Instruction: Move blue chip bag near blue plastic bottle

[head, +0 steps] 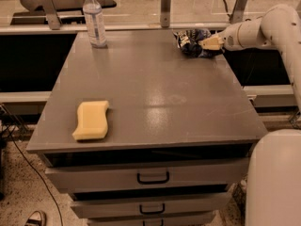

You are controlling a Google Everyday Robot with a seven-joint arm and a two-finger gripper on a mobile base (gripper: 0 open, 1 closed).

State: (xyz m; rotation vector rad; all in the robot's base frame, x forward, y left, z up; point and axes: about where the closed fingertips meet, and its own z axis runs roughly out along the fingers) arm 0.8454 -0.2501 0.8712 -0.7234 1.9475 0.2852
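Observation:
The blue chip bag (189, 41) lies crumpled at the table's far right edge. My gripper (209, 43) reaches in from the right and is shut on the bag's right end, holding it at about table height. The blue plastic bottle (94, 19), clear with a white cap, stands upright at the table's far left corner, well apart from the bag.
A yellow sponge (91, 120) lies near the front left of the grey table (155, 98). Drawers with handles are below the table's front edge. A rail with metal posts (165, 6) runs behind the table. My arm's white body (275, 182) fills the lower right.

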